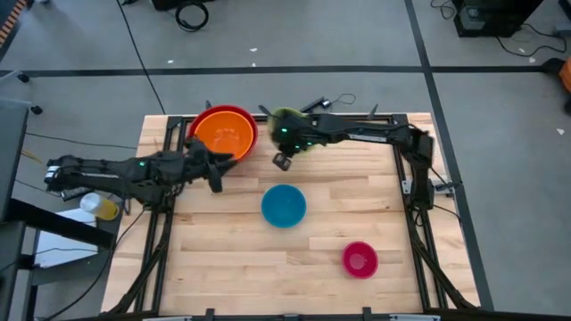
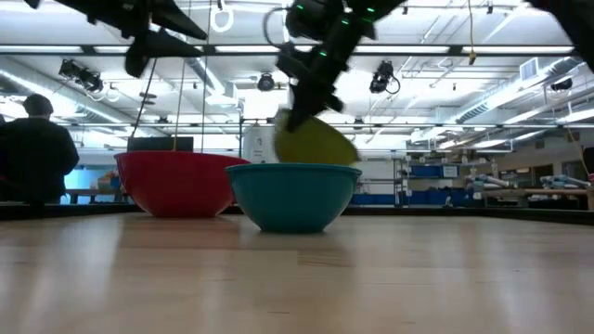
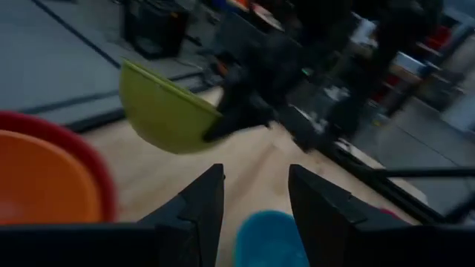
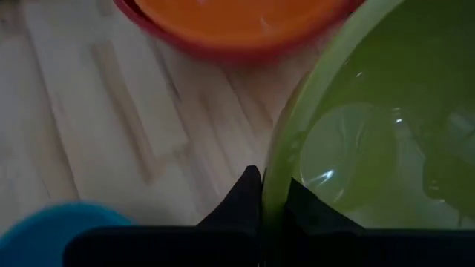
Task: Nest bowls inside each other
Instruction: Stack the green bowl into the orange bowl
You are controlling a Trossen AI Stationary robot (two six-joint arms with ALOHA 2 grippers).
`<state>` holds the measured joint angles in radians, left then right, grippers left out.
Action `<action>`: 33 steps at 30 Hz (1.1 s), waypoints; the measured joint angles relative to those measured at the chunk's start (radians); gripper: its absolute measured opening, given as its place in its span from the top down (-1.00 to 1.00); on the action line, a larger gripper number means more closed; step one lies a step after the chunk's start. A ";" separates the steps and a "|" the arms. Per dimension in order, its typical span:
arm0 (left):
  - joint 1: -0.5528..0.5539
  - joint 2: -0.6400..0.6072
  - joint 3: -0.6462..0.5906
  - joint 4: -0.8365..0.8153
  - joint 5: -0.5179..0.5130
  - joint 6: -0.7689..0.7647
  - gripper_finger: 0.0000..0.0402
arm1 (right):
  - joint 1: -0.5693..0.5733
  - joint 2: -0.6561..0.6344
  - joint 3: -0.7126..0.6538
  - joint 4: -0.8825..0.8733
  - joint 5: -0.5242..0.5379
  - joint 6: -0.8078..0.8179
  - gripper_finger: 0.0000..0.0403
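Note:
An orange bowl (image 1: 221, 135) sits nested in the red bowl (image 1: 202, 121) at the table's far side. Just to their right, my right gripper (image 4: 273, 199) is shut on an olive green bowl (image 1: 287, 116), holding it in the air. The blue bowl (image 1: 284, 205) stands on its base at mid-table. Near the right front, the pink bowl (image 1: 359, 259) also rests on its base. My left gripper (image 3: 256, 200) hovers open and empty beside the red bowl's near right side. My right gripper pinches the green bowl's rim (image 4: 272, 178), one finger (image 4: 303, 204) inside the bowl and the other (image 4: 249, 194) outside. The fingers slant down from the table's right. The bowl (image 2: 316, 144) hangs tilted below them, lifted clear of the table.
Bare wooden tabletop (image 1: 223, 250) lies at the front left and between the blue and pink bowls. A person (image 2: 37, 148) stands beyond the table's far side in the low view. A yellow object (image 1: 103, 207) sits off the table's left edge.

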<state>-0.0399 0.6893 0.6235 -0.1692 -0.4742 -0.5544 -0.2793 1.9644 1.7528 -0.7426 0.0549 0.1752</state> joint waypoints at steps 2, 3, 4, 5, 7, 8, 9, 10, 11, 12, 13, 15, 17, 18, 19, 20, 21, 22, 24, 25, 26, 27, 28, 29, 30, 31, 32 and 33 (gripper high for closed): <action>0.000 -0.050 0.023 -0.103 -0.044 -0.013 0.24 | 0.011 0.057 0.109 -0.017 0.006 -0.053 0.91; 0.000 -0.072 0.037 -0.148 -0.060 -0.028 0.24 | 0.015 0.084 0.163 -0.021 0.014 -0.078 0.91; 0.000 -0.094 0.051 -0.195 -0.073 -0.042 0.24 | 0.019 0.109 0.212 -0.022 0.027 -0.105 0.91; 0.000 -0.113 0.063 -0.242 -0.091 -0.059 0.24 | 0.023 0.131 0.258 -0.024 0.040 -0.134 0.91; 0.000 -0.147 0.081 -0.312 -0.121 -0.088 0.24 | 0.029 0.171 0.341 -0.029 0.057 -0.191 0.91; 0.000 -0.162 0.092 -0.340 -0.136 -0.104 0.24 | 0.031 0.189 0.376 -0.028 0.056 -0.223 0.91; 0.000 -0.175 0.099 -0.362 -0.151 -0.112 0.24 | 0.032 0.206 0.405 -0.020 0.052 -0.254 0.90; 0.000 -0.186 0.104 -0.381 -0.169 -0.119 0.24 | 0.032 0.224 0.428 -0.003 0.046 -0.286 0.89; 0.000 -0.199 0.108 -0.393 -0.185 -0.123 0.24 | 0.032 0.243 0.447 0.019 0.027 -0.320 0.88; 0.000 -0.208 0.110 -0.400 -0.200 -0.123 0.24 | 0.031 0.262 0.462 0.038 -0.006 -0.358 0.88; 0.000 -0.216 0.110 -0.402 -0.215 -0.123 0.24 | 0.030 0.282 0.472 0.052 -0.043 -0.395 0.88; 0.000 -0.228 0.111 -0.407 -0.229 -0.123 0.24 | 0.030 0.319 0.482 0.066 -0.121 -0.466 0.89; 0.000 -0.228 0.111 -0.409 -0.231 -0.127 0.24 | 0.032 0.350 0.486 0.078 -0.164 -0.537 0.89; 0.000 -0.228 0.111 -0.413 -0.231 -0.132 0.24 | 0.034 0.362 0.486 0.092 -0.169 -0.572 0.89; 0.000 -0.227 0.111 -0.421 -0.231 -0.137 0.24 | 0.036 0.373 0.488 0.103 -0.174 -0.604 0.89; 0.000 -0.225 0.111 -0.430 -0.231 -0.144 0.24 | 0.036 0.379 0.488 0.113 -0.184 -0.640 0.89; 0.000 -0.224 0.111 -0.444 -0.231 -0.156 0.24 | 0.037 0.391 0.488 0.126 -0.190 -0.673 0.89; 0.000 -0.224 0.111 -0.460 -0.230 -0.169 0.24 | 0.037 0.398 0.489 0.141 -0.201 -0.704 0.88; 0.000 -0.225 0.111 -0.490 -0.230 -0.202 0.24 | 0.036 0.410 0.488 0.155 -0.235 -0.729 0.88; -0.001 -0.226 0.111 -0.505 -0.229 -0.218 0.24 | 0.034 0.411 0.487 0.163 -0.260 -0.728 0.88; -0.002 -0.226 0.111 -0.519 -0.230 -0.233 0.24 | 0.031 0.411 0.487 0.178 -0.286 -0.720 0.87; -0.003 -0.226 0.111 -0.530 -0.229 -0.241 0.24 | 0.027 0.410 0.488 0.197 -0.309 -0.709 0.87; -0.003 -0.226 0.111 -0.538 -0.229 -0.244 0.24 | 0.025 0.408 0.488 0.214 -0.321 -0.696 0.87; -0.003 -0.225 0.111 -0.543 -0.229 -0.244 0.24 | 0.023 0.407 0.490 0.228 -0.323 -0.672 0.86; -0.003 -0.225 0.111 -0.547 -0.228 -0.245 0.24 | 0.019 0.406 0.490 0.242 -0.326 -0.644 0.84; -0.003 -0.225 0.111 -0.548 -0.228 -0.247 0.24 | 0.014 0.406 0.490 0.252 -0.335 -0.617 0.81; -0.003 -0.226 0.111 -0.547 -0.228 -0.251 0.24 | 0.008 0.406 0.490 0.259 -0.338 -0.582 0.77; -0.003 -0.226 0.111 -0.547 -0.228 -0.258 0.24 | 0.003 0.406 0.489 0.264 -0.339 -0.547 0.72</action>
<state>-0.0429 0.4637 0.7341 -0.7163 -0.7025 -0.8124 -0.2763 2.3707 2.2423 -0.4785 -0.2841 -0.3717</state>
